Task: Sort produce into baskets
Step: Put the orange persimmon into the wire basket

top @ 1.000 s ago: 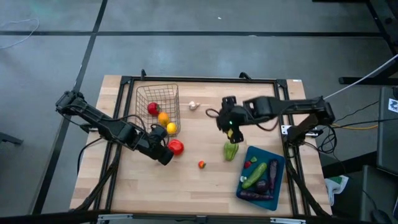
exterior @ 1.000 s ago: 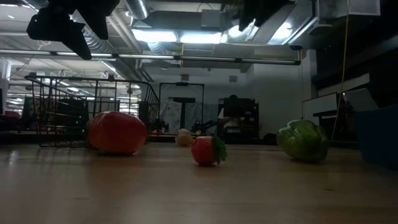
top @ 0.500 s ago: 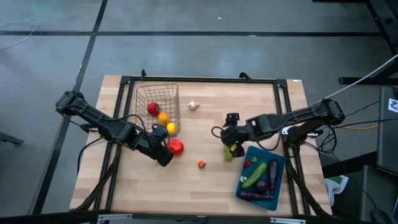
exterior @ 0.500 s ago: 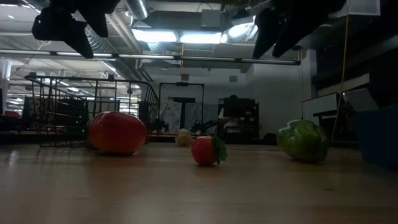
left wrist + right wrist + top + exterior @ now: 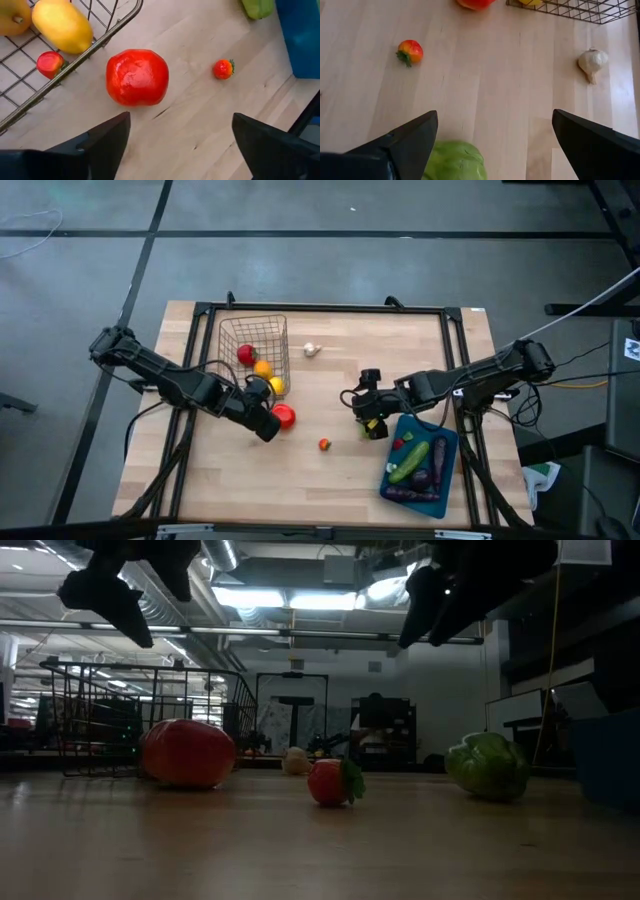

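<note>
A large red tomato (image 5: 283, 416) lies on the table just outside the silver wire basket (image 5: 232, 340), which holds a red, an orange and a yellow piece. My left gripper (image 5: 266, 429) is open above the table, just on the near side of the tomato (image 5: 137, 77). A green pepper (image 5: 454, 160) lies on the table next to the teal tray (image 5: 446, 477). My right gripper (image 5: 371, 418) is open above the pepper, and the pepper shows beside its one finger in the wrist view. A small red piece with a green cap (image 5: 324, 444) and a white garlic (image 5: 312, 350) lie loose on the table.
The teal tray holds a green cucumber (image 5: 410, 461), dark eggplants (image 5: 437, 463) and a small red piece. Bare wood lies between the two grippers around the small red piece (image 5: 333, 781). A black frame runs along the table's edges.
My right gripper has gone toward the table's near edge and down, from the table's middle to above the green pepper, and stayed open. The produce has kept still.
</note>
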You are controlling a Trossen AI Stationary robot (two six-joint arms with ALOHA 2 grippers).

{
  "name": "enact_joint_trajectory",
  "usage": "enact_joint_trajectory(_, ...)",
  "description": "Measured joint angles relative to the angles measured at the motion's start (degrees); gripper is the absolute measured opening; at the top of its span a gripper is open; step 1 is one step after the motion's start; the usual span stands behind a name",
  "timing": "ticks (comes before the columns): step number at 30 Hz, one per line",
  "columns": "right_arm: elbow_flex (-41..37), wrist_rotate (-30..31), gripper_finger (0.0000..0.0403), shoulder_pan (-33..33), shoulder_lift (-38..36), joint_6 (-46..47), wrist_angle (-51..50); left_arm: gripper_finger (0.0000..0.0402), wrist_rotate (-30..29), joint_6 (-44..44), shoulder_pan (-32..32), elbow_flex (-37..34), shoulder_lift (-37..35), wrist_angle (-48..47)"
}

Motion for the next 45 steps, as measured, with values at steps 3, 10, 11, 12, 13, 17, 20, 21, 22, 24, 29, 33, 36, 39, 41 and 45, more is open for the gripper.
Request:
enact_joint_trajectory(3,0.0,-0.6,0.0388,0.0,0.0,0.0,0.0,0.0365,0.0,-2.0,-0.1,0.0,1.4,0.1)
enact_joint_trajectory(10,0.0,-1.2,0.0388,0.0,0.0,-0.1,0.0,0.0384,-0.1,-1.7,-2.1,0.0,6.0,0.9)
enact_joint_trajectory(11,0.0,-1.2,0.0388,0.0,0.0,-0.2,0.0,0.0384,-0.1,-1.7,-2.5,0.0,6.8,1.1)
enact_joint_trajectory(12,0.0,-1.3,0.0388,0.0,0.0,-0.2,0.0,0.0384,-0.1,-1.7,-2.9,0.0,7.6,1.6)
enact_joint_trajectory(13,0.0,-1.2,0.0388,0.0,0.0,-0.2,0.0,0.0384,-0.1,-1.7,-3.2,0.0,8.4,2.3)
enact_joint_trajectory(17,0.0,-1.3,0.0388,0.0,0.0,-0.2,0.0,0.0384,-0.1,-6.0,-4.1,0.0,11.4,3.7)
enact_joint_trajectory(20,0.0,-1.3,0.0388,0.0,0.0,-0.2,0.0,0.0384,-0.3,-11.4,-4.1,0.0,13.3,3.6)
enact_joint_trajectory(21,0.0,-1.3,0.0388,0.0,0.0,-0.2,0.0,0.0384,-0.7,-13.3,-4.1,0.0,13.9,3.6)
enact_joint_trajectory(22,0.0,-1.3,0.0388,0.0,0.0,-0.2,0.0,0.0384,-1.3,-15.0,-4.1,0.0,14.3,3.7)
enact_joint_trajectory(24,0.0,-1.3,0.0388,0.0,0.0,-0.2,0.0,0.0384,-3.0,-18.2,-4.1,0.0,15.4,3.8)
enact_joint_trajectory(29,0.0,-1.3,0.0388,0.0,0.0,-0.2,0.1,0.0384,-6.1,-22.1,-4.0,0.0,17.5,3.9)
enact_joint_trajectory(33,0.0,-1.3,0.0388,0.0,0.0,-0.2,0.1,0.0384,-7.3,-24.5,-3.8,0.0,18.5,3.8)
enact_joint_trajectory(36,0.0,-1.3,0.0388,0.0,0.0,-0.2,0.2,0.0384,-8.6,-26.1,-3.8,0.0,18.7,3.8)
enact_joint_trajectory(39,0.0,-1.3,0.0388,0.0,0.0,-0.3,0.3,0.0384,-10.0,-27.0,-3.8,0.0,18.7,3.8)
enact_joint_trajectory(41,0.0,-1.3,0.0388,0.0,0.0,-0.3,0.4,0.0384,-11.1,-27.5,-3.8,0.0,18.7,3.8)
enact_joint_trajectory(45,0.0,-1.3,0.0388,0.0,0.0,-0.3,0.4,0.0384,-12.7,-28.4,-3.5,0.0,18.7,3.7)
